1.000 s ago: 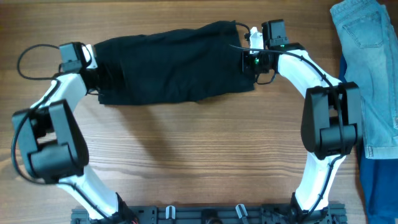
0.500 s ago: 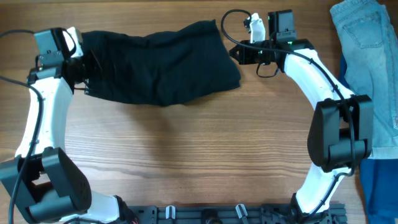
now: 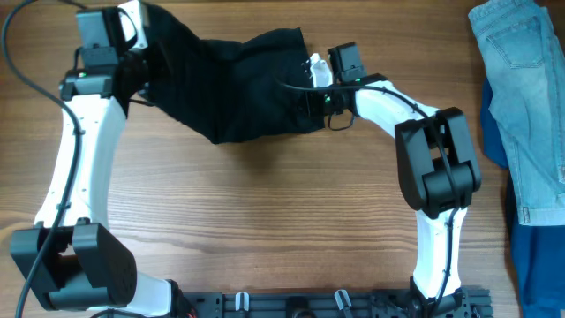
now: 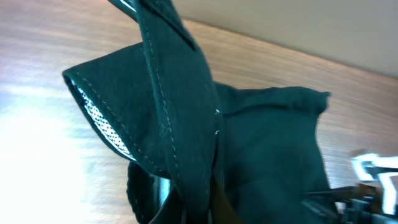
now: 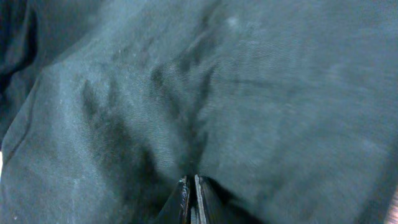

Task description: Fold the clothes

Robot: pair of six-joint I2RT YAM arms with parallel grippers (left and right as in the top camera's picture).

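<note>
The black shorts (image 3: 238,84) hang from my left gripper, with their right part lying on the far part of the table. My left gripper (image 3: 134,60) is shut on the shorts' left end and holds it raised at the far left. In the left wrist view the cloth (image 4: 186,124) drapes from the jaws and shows a pale mesh lining (image 4: 102,121). My right gripper (image 3: 318,99) is shut and rests on top of the right end of the shorts. In the right wrist view black cloth (image 5: 205,93) fills the frame around the closed fingertips (image 5: 191,190).
Light blue denim jeans (image 3: 521,97) lie at the right edge of the wooden table (image 3: 265,221). A dark blue garment (image 3: 538,265) lies below them at the right. The arm bases stand at the front edge.
The left gripper has lifted the left end of the shorts. The left gripper rose toward the far left corner. The right gripper moved left and inward over the cloth.
</note>
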